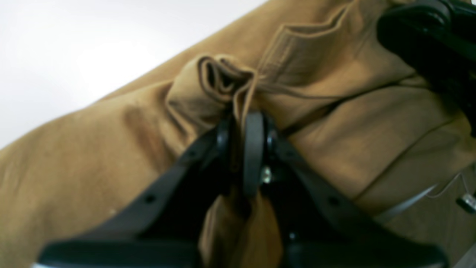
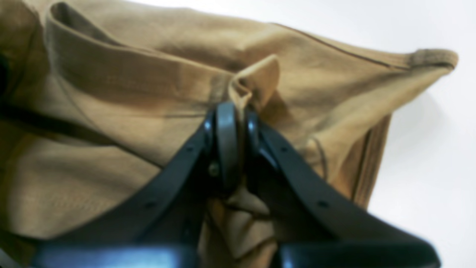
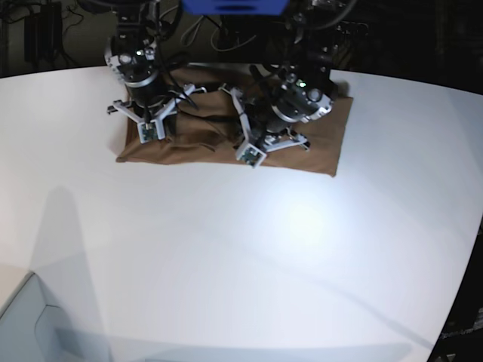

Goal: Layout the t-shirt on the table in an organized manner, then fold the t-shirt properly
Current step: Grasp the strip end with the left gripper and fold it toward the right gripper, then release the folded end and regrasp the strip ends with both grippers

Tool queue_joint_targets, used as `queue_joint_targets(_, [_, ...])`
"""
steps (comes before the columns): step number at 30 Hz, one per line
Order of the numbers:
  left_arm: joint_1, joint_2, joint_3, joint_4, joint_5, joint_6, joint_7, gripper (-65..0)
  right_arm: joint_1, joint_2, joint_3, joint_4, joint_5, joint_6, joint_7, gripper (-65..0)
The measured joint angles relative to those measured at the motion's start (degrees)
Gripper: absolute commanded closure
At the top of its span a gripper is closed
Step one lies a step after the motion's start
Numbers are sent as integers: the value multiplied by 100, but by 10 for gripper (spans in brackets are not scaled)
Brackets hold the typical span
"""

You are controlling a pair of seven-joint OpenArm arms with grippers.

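Observation:
The brown t-shirt lies bunched at the far side of the white table, with both arms over it. In the left wrist view, my left gripper is shut on a puckered fold of the t-shirt, and cloth hangs down between its fingers. My right gripper is likewise shut on a pinched ridge of the t-shirt near a hemmed corner. In the base view the fingertips of both grippers are in view below the wrists.
The other arm's dark body shows at the top right of the left wrist view. Cables and dark equipment stand behind the table's far edge. The curved table edge runs down the right. A pale box corner sits at bottom left.

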Motion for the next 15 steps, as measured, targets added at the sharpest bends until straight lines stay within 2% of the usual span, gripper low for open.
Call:
queue_joint_targets(4, [17,-2,0,131,-4,-2,2,-220,0,0,0,2,0,0,0,-23])
queue_joint_targets(6, [31,-2,0,293,-2,-28,7,-262,2,0,0,0,0,0,-2,-23])
queue_joint_targets(12, [170,0,-11,1189,-713,-46,-2,-266,2,-2,0,0,0,0,0,-23])
queue_joint_targets(15, [144,-260,-7,1231,-984,-26,2,-265,2,2,0,0,0,0,0,-23])
